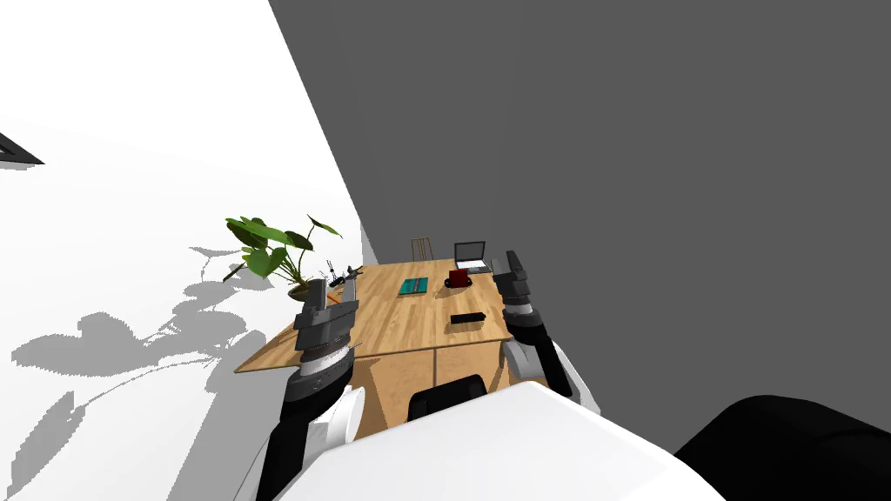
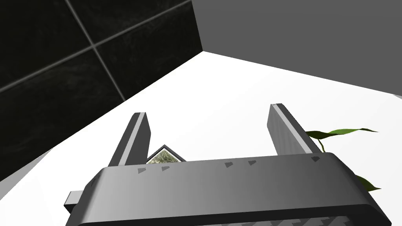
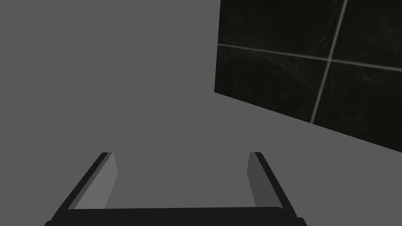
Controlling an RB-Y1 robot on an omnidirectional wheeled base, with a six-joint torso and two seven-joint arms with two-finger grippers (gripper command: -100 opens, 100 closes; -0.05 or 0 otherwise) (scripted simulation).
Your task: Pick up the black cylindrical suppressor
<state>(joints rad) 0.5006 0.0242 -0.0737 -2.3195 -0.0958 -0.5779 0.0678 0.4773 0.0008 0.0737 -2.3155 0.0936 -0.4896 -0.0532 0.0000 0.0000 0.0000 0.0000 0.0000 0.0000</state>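
Left hand (image 2: 208, 110) and right hand (image 3: 181, 154) hang raised, fingers spread and empty, short of the wooden surface (image 1: 391, 330). The black suppressor (image 1: 467, 318) lies there on its side, toward the front right corner. It looks rigid and smooth and may roll — best gripped across its middle.

I see a wooden table (image 1: 391, 326) bearing a black suppressor (image 1: 467, 318), green book (image 1: 414, 285), red mug (image 1: 458, 278) and laptop (image 1: 472, 256).

Your target, the black suppressor (image 1: 467, 318), a short dark cylinder, lies flat on its side on the wooden table (image 1: 391, 326), near your right gripper (image 1: 512, 258), to its left, not touching it.
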